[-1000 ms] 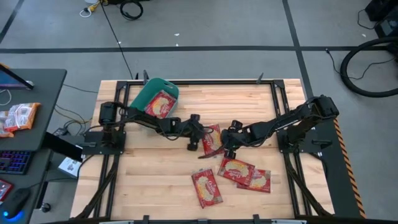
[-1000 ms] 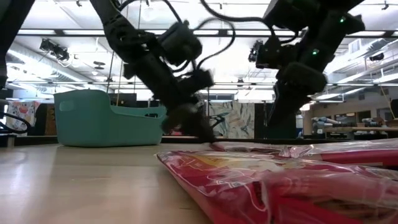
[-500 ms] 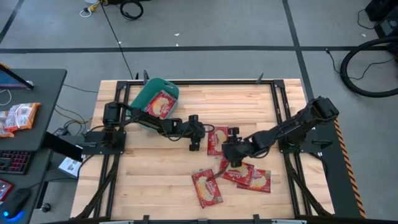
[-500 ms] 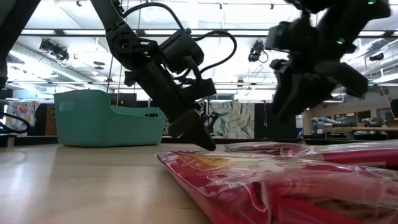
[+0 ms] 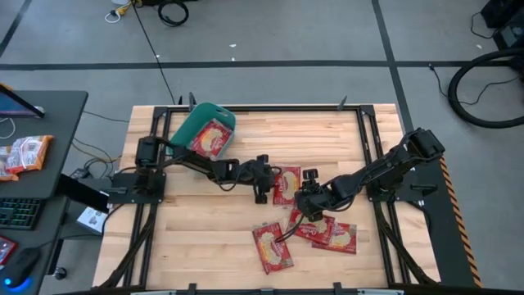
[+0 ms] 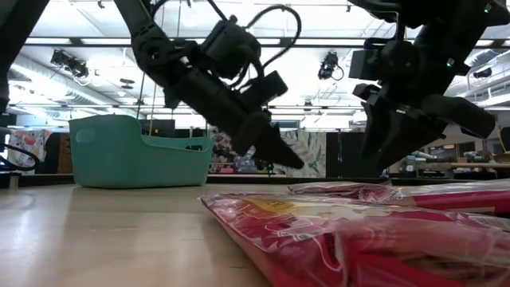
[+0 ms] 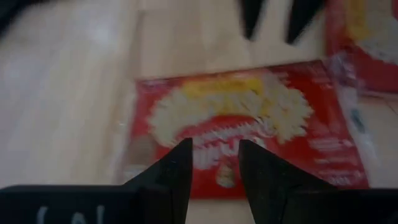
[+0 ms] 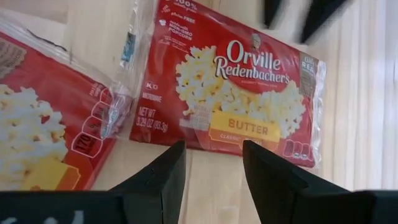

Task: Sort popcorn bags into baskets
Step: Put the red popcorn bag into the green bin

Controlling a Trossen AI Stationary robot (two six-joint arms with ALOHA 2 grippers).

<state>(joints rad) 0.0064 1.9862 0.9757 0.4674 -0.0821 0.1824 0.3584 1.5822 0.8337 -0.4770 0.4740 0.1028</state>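
Note:
Popcorn bags, red with a cream centre, lie flat on the wooden table. One bag (image 5: pixel 286 184) lies between the grippers; it fills the left wrist view (image 7: pixel 249 124) and the right wrist view (image 8: pixel 230 106). Three more lie nearer the near edge (image 5: pixel 311 225) (image 5: pixel 340 238) (image 5: pixel 273 246). The teal basket (image 5: pixel 201 127) (image 6: pixel 135 151) stands at the far left with one bag (image 5: pixel 211 137) inside. My left gripper (image 5: pixel 264 192) (image 7: pixel 214 155) hovers open at the middle bag's left edge. My right gripper (image 5: pixel 300 198) (image 8: pixel 214 155) hovers open at its right edge. Both are clear of the table in the low view.
A side desk (image 5: pixel 41 147) left of the table carries more packets (image 5: pixel 24 154) and a keyboard. The table's black frame rails (image 5: pixel 246 106) run along its edges. Bare wood lies along the far side and the near left corner.
My left gripper, low at the table a second ago, has lifted and moved slightly toward the right edge. My right gripper has moved toward the near edge. The middle bag, tilted up at one edge before, now lies flat.

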